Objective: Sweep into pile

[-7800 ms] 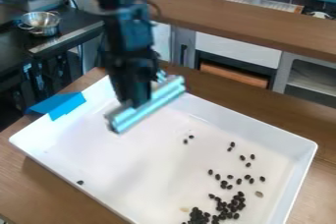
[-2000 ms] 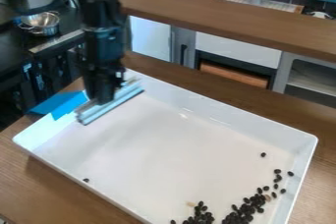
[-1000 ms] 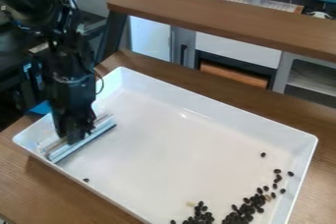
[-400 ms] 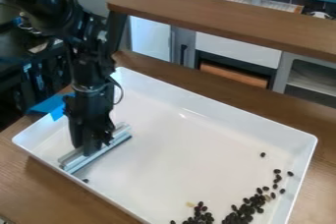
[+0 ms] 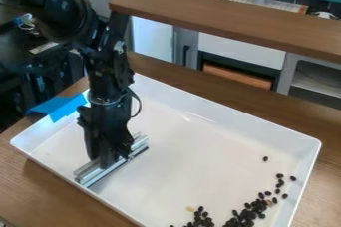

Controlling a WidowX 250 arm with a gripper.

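- Small, dark, oval beans (image 5: 247,214), glossy, heaped unevenly toward the near right of the tray (image 5: 206,109), with a smaller clump just to the left and a few loose ones trailing farther off along the right side.
- Among them, a tan piece (image 5: 269,203); beside the smaller clump, a pale fleck (image 5: 190,209).
- White, shallow, rectangular, with blue tape (image 5: 56,105) over the left rim.
- Near left, inside the tray: black gripper (image 5: 110,161), closed around a silvery bar (image 5: 90,175).
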